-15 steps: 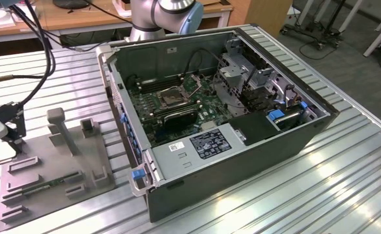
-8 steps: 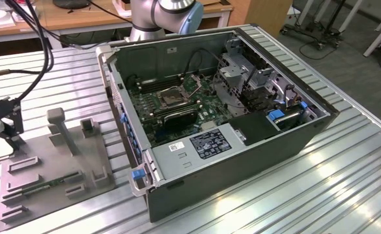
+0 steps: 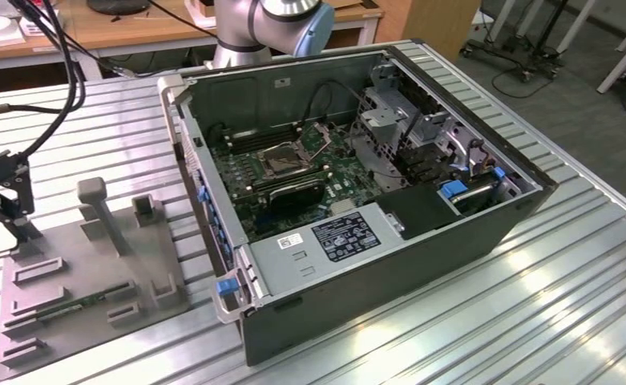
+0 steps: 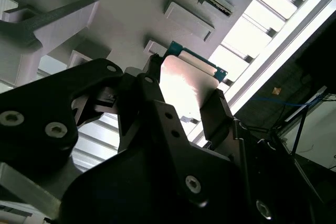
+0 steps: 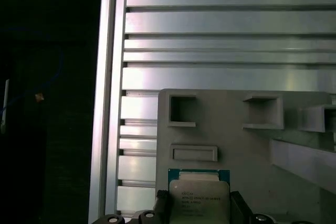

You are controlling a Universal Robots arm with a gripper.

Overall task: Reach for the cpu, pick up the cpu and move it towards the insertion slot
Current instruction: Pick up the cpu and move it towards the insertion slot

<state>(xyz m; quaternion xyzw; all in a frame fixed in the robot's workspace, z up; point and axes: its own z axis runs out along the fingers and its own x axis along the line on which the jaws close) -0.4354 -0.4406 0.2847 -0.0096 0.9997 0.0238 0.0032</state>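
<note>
In the exterior view my gripper [image 3: 8, 200] hangs over the grey tray [image 3: 78, 265] at the exterior view's left. The insertion slot [image 3: 283, 160] lies well apart to its right, inside the open case [image 3: 420, 273]. In both wrist views the gripper looks clenched on the cpu [image 5: 199, 195], pinching two opposite edges.

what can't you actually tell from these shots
- Whether the cpu is lifted off the grey tray: in both wrist views the chip covers the spot beneath it.
- One edge of the cpu: first wrist view, cut off by the picture's edge.
- The insertion slot contacts: exterior view, too small.
</note>
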